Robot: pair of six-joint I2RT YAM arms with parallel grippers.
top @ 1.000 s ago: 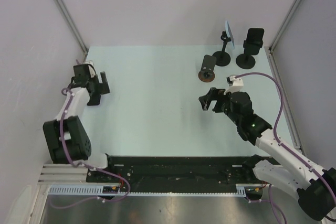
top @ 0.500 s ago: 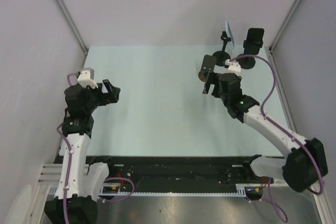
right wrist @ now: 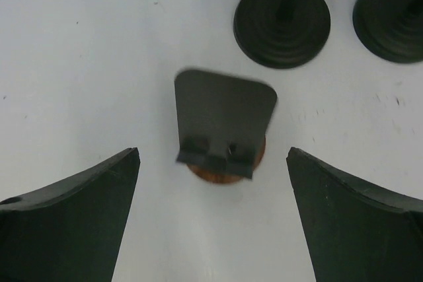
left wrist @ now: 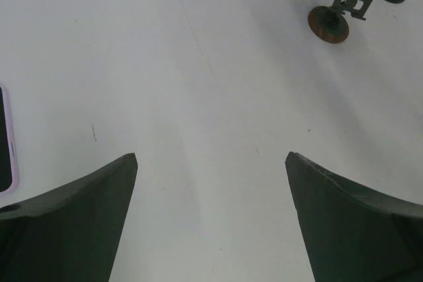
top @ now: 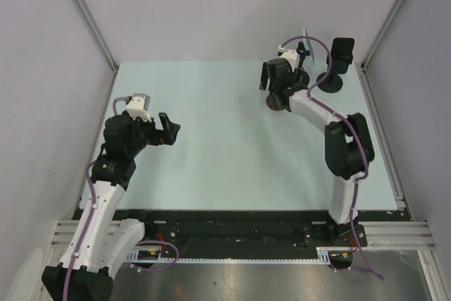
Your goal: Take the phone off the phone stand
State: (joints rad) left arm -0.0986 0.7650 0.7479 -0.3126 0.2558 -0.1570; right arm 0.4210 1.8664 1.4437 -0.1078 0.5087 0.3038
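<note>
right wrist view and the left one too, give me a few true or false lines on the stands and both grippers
1. The right gripper is open, with its fingers spread to either side of the brown-based stand. True.
2. A phone sits on the brown-based stand. False: its dark plate shows bare, with only the small lip at its lower edge.
3. Two black round bases stand on the table beyond the brown-based stand. True.
4. The left gripper is shut on a phone. False: it is open and holds nothing, with bare table between its fingers.
</note>
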